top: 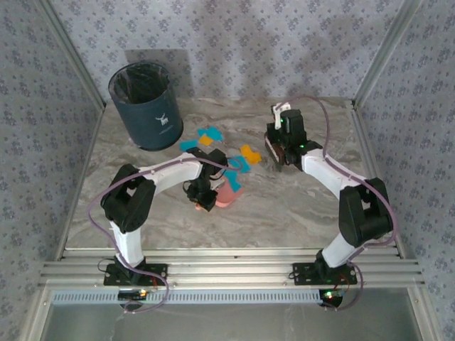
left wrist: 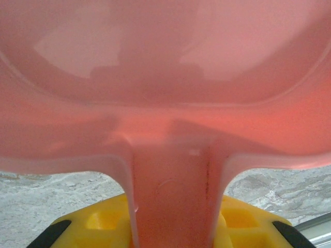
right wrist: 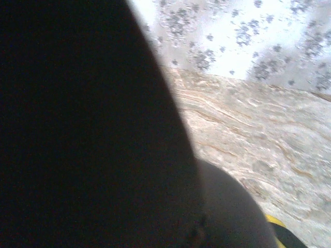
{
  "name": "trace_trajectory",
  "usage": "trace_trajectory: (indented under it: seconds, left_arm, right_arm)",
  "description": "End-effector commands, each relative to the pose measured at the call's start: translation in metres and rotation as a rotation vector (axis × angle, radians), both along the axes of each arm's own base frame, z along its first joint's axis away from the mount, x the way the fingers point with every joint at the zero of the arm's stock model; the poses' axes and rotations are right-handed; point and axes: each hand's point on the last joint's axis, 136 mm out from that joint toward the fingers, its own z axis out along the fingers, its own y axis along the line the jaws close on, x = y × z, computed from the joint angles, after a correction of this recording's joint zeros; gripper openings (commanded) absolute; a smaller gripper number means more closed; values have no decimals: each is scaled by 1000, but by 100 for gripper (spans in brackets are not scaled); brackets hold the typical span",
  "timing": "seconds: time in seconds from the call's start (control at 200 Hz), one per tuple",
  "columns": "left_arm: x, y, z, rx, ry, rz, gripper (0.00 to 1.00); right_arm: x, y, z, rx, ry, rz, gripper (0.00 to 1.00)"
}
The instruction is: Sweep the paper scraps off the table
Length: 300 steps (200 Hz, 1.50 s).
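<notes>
Dustpan [left wrist: 170,93]: on my left wrist camera it runs off the top and both side edges, so I can't see its front lip.
Left fingers [left wrist: 103,219]: just yellow shoulders either side of the pink handle, which covers the gap between them; the bottom edge cuts them off.
Dark shape [right wrist: 88,129]: out of focus on my right wrist camera and cut by three edges. I can't tell what it is.
Right fingers [right wrist: 275,223]: hidden behind that shape, bar a yellow sliver.
Paper scraps [top: 237,165]: from above, I can make out several, and some tuck under the left arm.
Bench [right wrist: 258,150]: its left part is hidden behind the dark shape.
</notes>
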Motion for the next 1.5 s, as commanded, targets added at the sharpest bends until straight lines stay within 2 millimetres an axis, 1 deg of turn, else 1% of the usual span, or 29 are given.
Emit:
trace_trajectory:
  seconds: [0.0,0.06,0.195,0.36,0.475,0.67,1.039,1.494]
  left_arm:
    - [-5,8,1,17,21,17,0]
    - [-6,8,1,15,25,14,0]
    - [-6,7,1,11,27,13,0]
    - [-5,6,1,5,26,10,0]
    - [-5,5,0,4,29,7,0]
    - [-5,4,1,1,29,4,0]
    - [-5,3,1,-6,29,4,0]
    - [-4,4,1,0,22,5,0]
  right_arm:
    - [4,30,7,-23,-28,97,0]
    - [1,40,-2,-36,-10,124,0]
    - [-7,60,-11,-53,9,187,0]
    - [-19,76,-9,-83,9,241,0]
    - [-30,84,-12,-96,16,275,0]
    - [-48,92,-15,-114,30,320,0]
    - [-76,102,-18,-115,57,370,0]
    - [-123,117,-14,-80,97,481,0]
